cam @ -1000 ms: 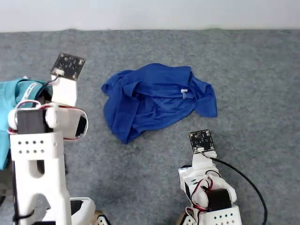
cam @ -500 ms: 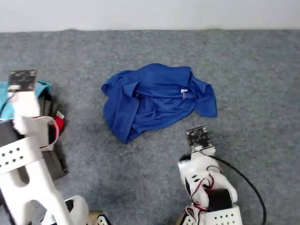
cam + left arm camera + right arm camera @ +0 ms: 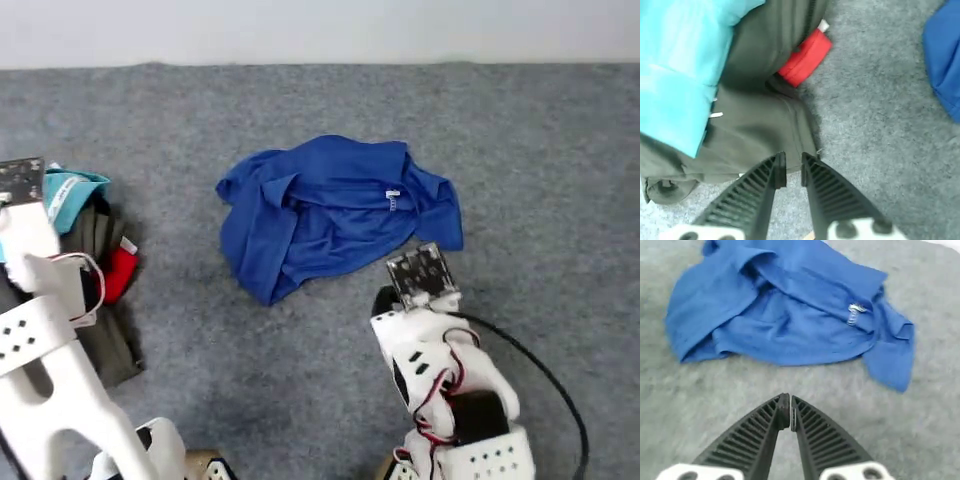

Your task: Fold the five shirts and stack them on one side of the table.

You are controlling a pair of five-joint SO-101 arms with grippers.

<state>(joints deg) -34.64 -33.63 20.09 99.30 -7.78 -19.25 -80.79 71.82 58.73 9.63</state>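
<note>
The crumpled royal-blue cotton shirt lies unfolded near the middle of the table, collar side up, with a small white neck label showing toward its right part. Just at its near edge stands the right arm; in the right wrist view the right gripper hangs above bare covering a little short of the blue cloth, its black ribbed fingers clenched tip to tip with nothing between them. At the left edge of the table sits a pile of garments: a turquoise shirt on the far side, a dark olive-grey shirt spreading toward the near side, and a bright red shirt poking out at the pile's right edge. The left arm stands over this pile. In the left wrist view the left gripper hovers above the hem of the olive-grey cloth, fingers released to a narrow gap and grasping nothing. A grey carpet-like covering spreads across the whole table.
</note>
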